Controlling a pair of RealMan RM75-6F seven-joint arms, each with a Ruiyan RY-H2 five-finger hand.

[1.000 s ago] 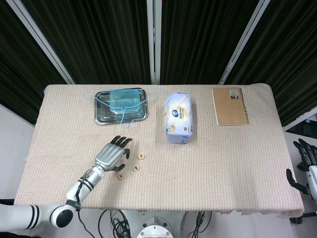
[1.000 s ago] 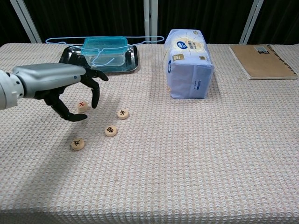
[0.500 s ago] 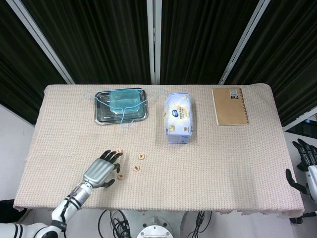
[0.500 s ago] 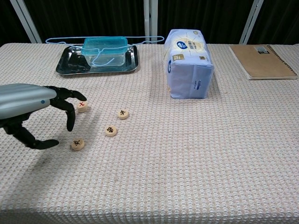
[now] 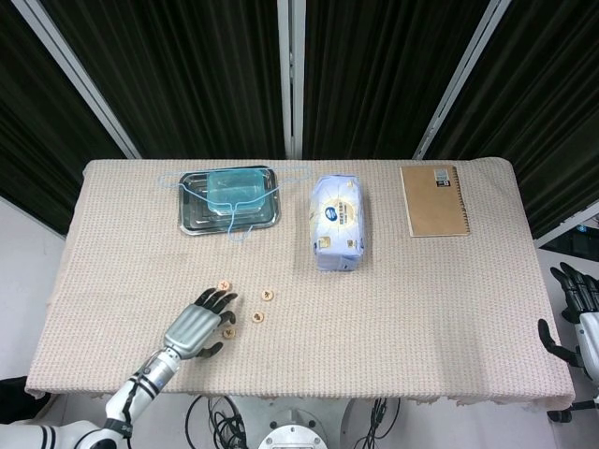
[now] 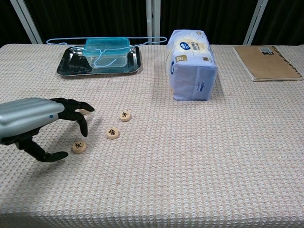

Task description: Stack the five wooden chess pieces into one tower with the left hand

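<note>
Four wooden chess pieces are all you can see loose on the tabletop (image 6: 199, 156), none stacked. Your left hand (image 6: 35, 124) hovers low over the nearest piece (image 6: 79, 147), fingers spread and curled, thumb reaching beneath, holding nothing. The far-left piece (image 6: 84, 112) sits half hidden behind your fingertips (image 6: 84, 132), with the middle piece (image 6: 112, 133) and the right piece (image 6: 125, 116) just beyond.

Watch the risk: these discs are flat and low, so a closing finger could skid one across the woven cloth or tip it on edge. A sweep sideways may also knock its neighbours further apart.

Room is generous to the right, an open stretch before the tissue pack (image 6: 192, 64). The metal tray (image 5: 192, 221) with the blue box (image 5: 236, 188) sits well behind, and the notebook (image 5: 434, 200) is far off. Your near edge is close under the wrist. Your right hand (image 5: 573, 313) hangs off the tabletop's side, fingers apart and holding nothing.
</note>
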